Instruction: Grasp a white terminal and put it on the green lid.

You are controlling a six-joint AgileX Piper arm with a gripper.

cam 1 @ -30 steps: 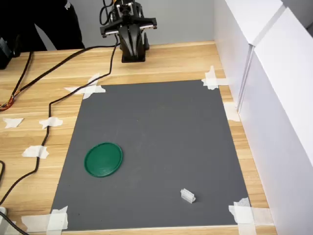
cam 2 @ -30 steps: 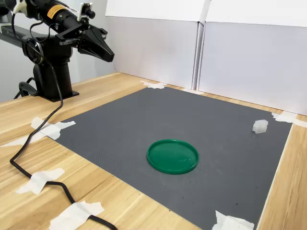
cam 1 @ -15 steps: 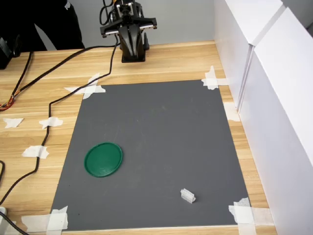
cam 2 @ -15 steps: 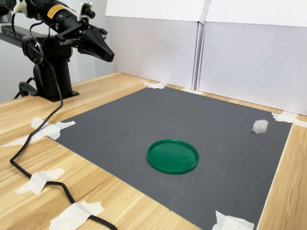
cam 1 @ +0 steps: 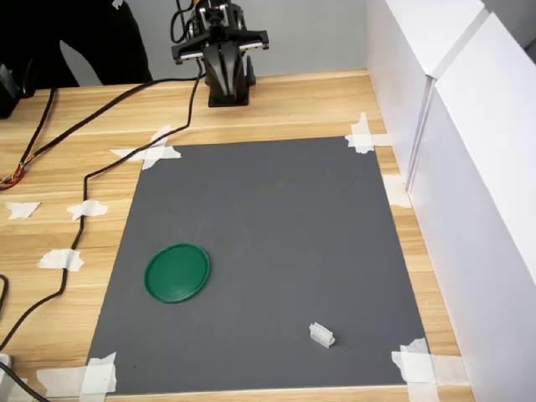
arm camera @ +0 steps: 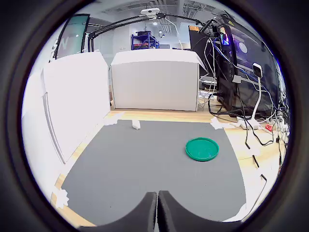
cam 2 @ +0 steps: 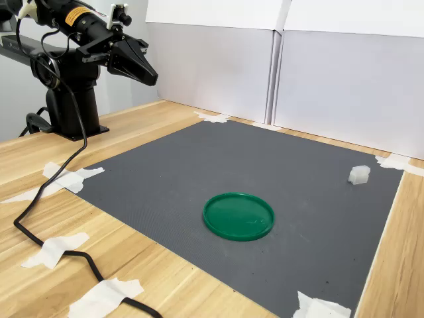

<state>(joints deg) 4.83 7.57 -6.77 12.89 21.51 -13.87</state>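
The white terminal (cam 1: 322, 335) (cam 2: 358, 174) (arm camera: 136, 124) lies alone on the grey mat near the corner by the white wall. The green lid (cam 1: 177, 272) (cam 2: 238, 216) (arm camera: 202, 149) lies flat on the mat, well apart from the terminal, with nothing on it. My gripper (cam 1: 224, 74) (cam 2: 153, 78) (arm camera: 157, 209) hangs in the air above the wooden table near the arm's base, far from both things. Its two black fingers (arm camera: 147, 212) are pressed together with nothing between them.
The grey mat (cam 1: 268, 234) is taped to the wooden table at its corners. White foam walls (cam 2: 318, 79) border the mat on the first exterior view's right. A black cable (cam 1: 92, 167) runs across the table beside the mat. A dark-clothed person (cam 1: 75, 33) stands behind the table.
The person's dark sleeve at the back has shifted slightly. The arm, terminal and lid have not moved.
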